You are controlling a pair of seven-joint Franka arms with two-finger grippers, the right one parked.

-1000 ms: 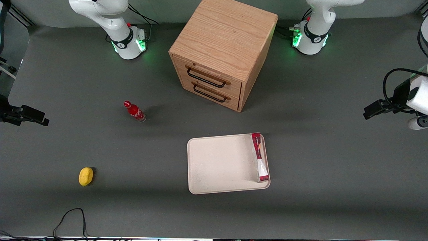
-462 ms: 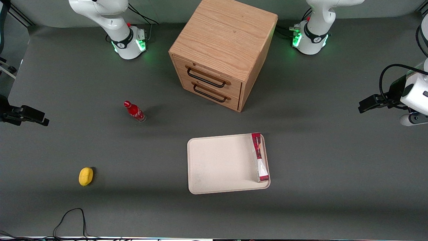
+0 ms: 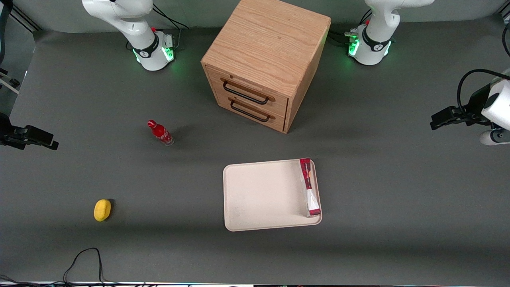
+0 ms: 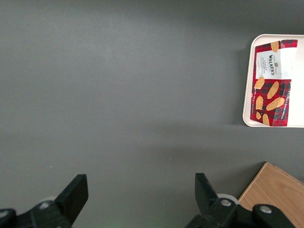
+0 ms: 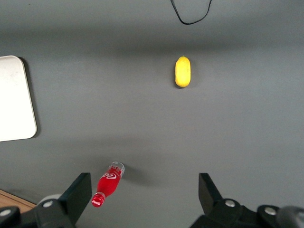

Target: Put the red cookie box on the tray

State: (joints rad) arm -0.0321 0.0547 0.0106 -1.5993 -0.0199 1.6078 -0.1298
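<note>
Hanging at the right edge of the front frame, the gripper (image 3: 438, 119) stands with its fingers (image 4: 73, 192) spread wide and nothing between them, well apart from the tray (image 3: 259, 195) in the lower centre. On that tray, the red cookie box (image 3: 310, 187) lies flat along the rim toward the working arm (printed face up in the wrist view). A wooden drawer cabinet (image 3: 267, 56) fills the upper centre; a red bottle (image 3: 160, 132) and a yellow object (image 3: 102, 209) sit toward the left.
</note>
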